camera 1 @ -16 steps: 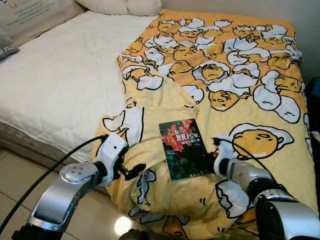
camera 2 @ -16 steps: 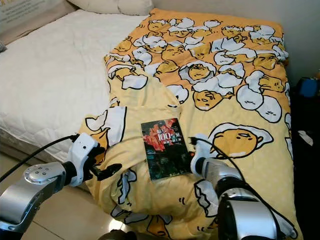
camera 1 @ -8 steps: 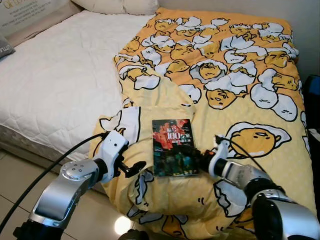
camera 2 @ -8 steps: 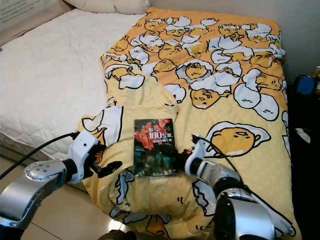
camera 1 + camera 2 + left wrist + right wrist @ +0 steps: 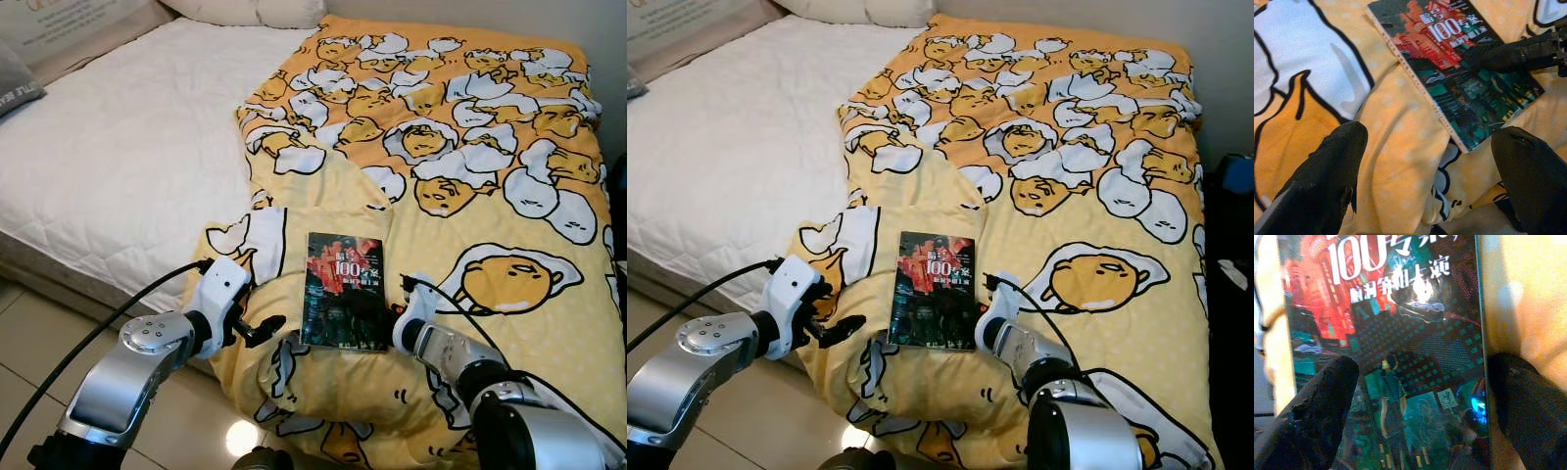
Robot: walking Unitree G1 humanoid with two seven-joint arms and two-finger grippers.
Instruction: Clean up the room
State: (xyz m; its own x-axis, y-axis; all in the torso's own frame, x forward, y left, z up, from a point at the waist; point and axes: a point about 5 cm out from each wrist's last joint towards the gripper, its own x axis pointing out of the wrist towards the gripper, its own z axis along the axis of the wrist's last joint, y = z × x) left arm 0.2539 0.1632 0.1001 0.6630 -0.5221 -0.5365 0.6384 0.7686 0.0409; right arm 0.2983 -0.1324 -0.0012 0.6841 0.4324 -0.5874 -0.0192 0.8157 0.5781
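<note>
Both head views are bright and evenly lit, sharp across the white quilted mattress (image 5: 118,166) and the yellow egg-print blanket (image 5: 470,196), with only soft shadows in the blanket's folds. A round glare spot shines on the glossy beige tiled floor (image 5: 239,438). The wrist views are softer: the near black fingers (image 5: 1312,416) are blurred, and the dark glossy book cover (image 5: 1400,357) looks grainy and oversaturated.

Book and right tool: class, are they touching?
Touching. In the left wrist view, a finger of the right tool lies flat across the book cover.
</note>
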